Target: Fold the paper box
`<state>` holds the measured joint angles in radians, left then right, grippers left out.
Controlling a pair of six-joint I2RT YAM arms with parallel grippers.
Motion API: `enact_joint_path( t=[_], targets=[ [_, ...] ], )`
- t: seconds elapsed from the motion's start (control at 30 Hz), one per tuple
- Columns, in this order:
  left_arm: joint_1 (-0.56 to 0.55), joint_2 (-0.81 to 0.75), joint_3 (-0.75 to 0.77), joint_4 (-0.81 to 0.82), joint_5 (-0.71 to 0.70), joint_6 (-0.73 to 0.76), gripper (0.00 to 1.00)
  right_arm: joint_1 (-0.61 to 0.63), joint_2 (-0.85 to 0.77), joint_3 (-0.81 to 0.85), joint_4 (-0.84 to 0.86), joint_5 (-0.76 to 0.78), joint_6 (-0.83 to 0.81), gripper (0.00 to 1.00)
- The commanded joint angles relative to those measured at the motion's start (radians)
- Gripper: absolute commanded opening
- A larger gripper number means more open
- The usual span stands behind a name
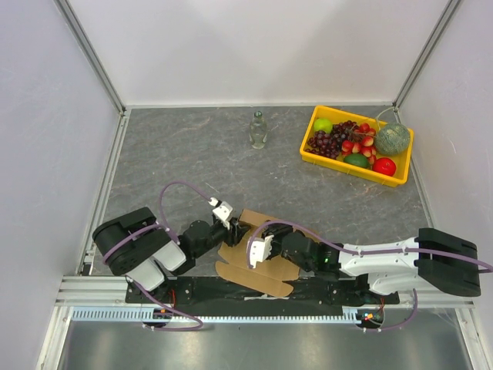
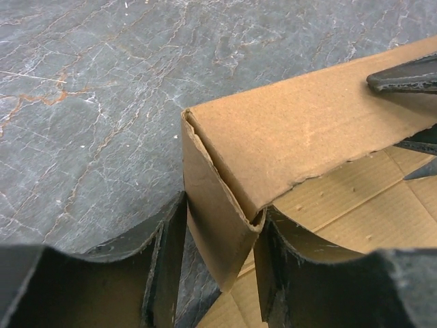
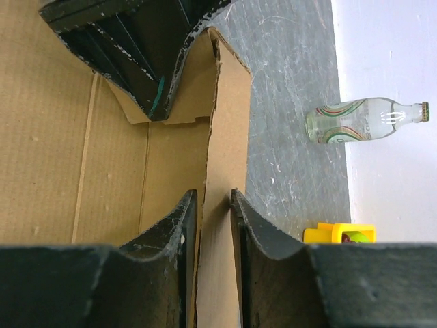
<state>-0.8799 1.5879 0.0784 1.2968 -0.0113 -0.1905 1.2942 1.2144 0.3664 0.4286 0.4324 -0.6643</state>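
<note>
Item one, far left: my left end effector (image 2: 218,270), black and two-fingered, is closing on a raised corner flap of the paper box (image 1: 250,276), a plain brown die-cut sheet of corrugated cardboard. One finger sits on each side of the flap, which bows between them. Item two, centre: the box itself, partly erected, lies on the grey marbled tabletop (image 1: 177,154) at its near edge, between my two arms. One side wall stands up; the base panel and near flaps lie flat. Item three, right of centre: my right end effector (image 3: 212,205), likewise black, is clamped on the top edge of that same standing wall, near the left one, whose fingers show at the wall's far end in the right wrist view. Item four, behind: a clear glass bottle (image 1: 258,131), upright, well apart from the box. Item five, far right: a yellow plastic tray (image 1: 347,169) of mixed fruit, also well apart. Hazards, as I judge them: both grippers sit close together on thin board, so pulling in unlike directions could tear the corner or crease the wall off its score line. The bowed flap could slip from my left fingers if the pinch is shallow. The unheld base could slide on the smooth tabletop when I press the wall inward.
</note>
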Motion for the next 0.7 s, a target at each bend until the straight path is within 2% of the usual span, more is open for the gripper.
enact_joint_path(
  t=[0.0,0.1,0.27,0.67],
  targets=[
    [-0.034,0.009,0.000,0.202,-0.088,0.063,0.47,0.008,-0.018,-0.014,0.045,-0.032,0.034,0.33],
    [-0.050,0.015,0.006,0.202,-0.108,0.069,0.42,0.010,-0.012,-0.015,0.052,-0.034,0.037,0.34],
    [-0.073,0.026,0.012,0.203,-0.148,0.075,0.30,0.010,-0.009,-0.018,0.065,-0.040,0.051,0.34],
    [-0.126,0.052,0.044,0.210,-0.254,0.123,0.10,0.010,-0.036,-0.024,0.058,-0.086,0.101,0.37]
  ],
)
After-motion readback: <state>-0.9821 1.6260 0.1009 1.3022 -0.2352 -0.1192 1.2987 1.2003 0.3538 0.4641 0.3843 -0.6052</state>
